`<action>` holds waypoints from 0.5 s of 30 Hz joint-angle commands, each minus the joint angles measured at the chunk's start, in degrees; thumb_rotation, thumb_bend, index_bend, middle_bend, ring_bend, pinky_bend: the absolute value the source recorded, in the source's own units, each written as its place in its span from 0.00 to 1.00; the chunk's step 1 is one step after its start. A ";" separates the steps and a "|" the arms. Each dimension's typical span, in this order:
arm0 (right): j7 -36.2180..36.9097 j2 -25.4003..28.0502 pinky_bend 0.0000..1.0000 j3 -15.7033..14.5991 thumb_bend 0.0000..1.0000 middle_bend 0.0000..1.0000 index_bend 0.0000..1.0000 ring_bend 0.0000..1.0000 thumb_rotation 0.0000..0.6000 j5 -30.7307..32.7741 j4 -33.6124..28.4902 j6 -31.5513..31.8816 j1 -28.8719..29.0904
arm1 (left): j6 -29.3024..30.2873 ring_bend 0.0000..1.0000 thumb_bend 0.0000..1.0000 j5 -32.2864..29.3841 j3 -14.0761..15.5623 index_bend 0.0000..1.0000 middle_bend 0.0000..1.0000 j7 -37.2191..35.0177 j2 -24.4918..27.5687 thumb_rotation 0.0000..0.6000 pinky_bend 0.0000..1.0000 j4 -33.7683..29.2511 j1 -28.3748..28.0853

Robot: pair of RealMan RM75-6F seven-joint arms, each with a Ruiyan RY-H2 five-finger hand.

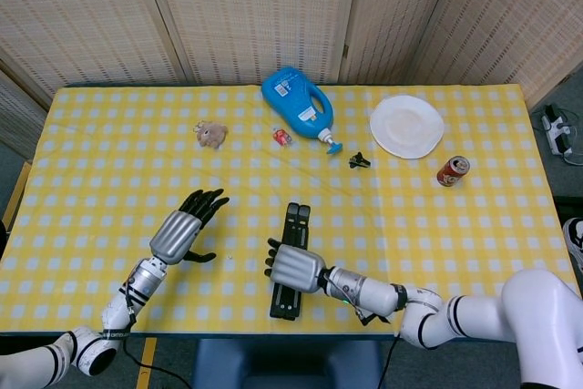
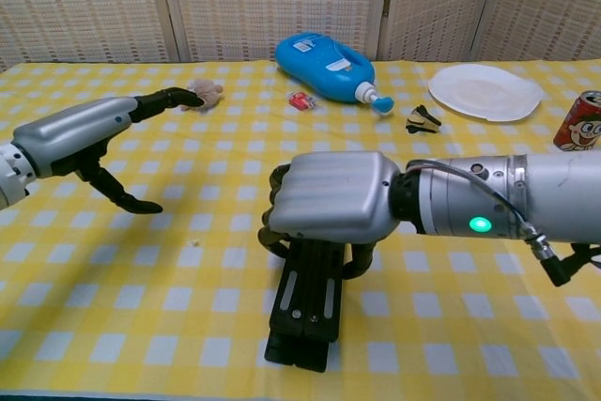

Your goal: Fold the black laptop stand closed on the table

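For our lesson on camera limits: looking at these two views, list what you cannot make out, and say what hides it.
- Chest view: the middle of the black laptop stand is covered by the right hand.
- Head view: the same hand hides its fingers' contact with the stand.
- Both views: the small red item is too small to identify.
- Head view: the left arm is cut by the bottom edge.

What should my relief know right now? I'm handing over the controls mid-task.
Right hand grips the black laptop stand across its middle, near the front table edge.
Left hand hovers off to the side, fingers spread, holding nothing.
Done: the stand's two legs lie side by side, touching, so it looks folded closed.
Left: check the fold from the chest view, then let go and pull the right hand clear.
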 commanded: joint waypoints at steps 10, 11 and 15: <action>0.94 3.99 0.09 -0.19 0.31 0.08 0.00 0.12 1.00 3.19 -3.34 10.52 -7.72 | -0.14 0.00 0.05 -1.22 -1.02 0.00 0.00 0.47 2.60 1.00 0.00 -2.50 0.38; 2.15 4.66 0.09 -0.19 0.31 0.08 0.00 0.13 1.00 3.46 -3.44 12.84 -9.26 | -0.12 0.00 0.05 -1.41 -1.03 0.00 0.00 1.21 2.83 1.00 0.00 -2.45 0.51; 4.23 8.19 0.09 -0.57 0.31 0.08 0.00 0.13 1.00 4.53 -4.96 20.47 -14.82 | 1.00 0.00 0.05 -2.88 -1.40 0.00 0.00 4.25 4.43 1.00 0.00 -3.91 1.81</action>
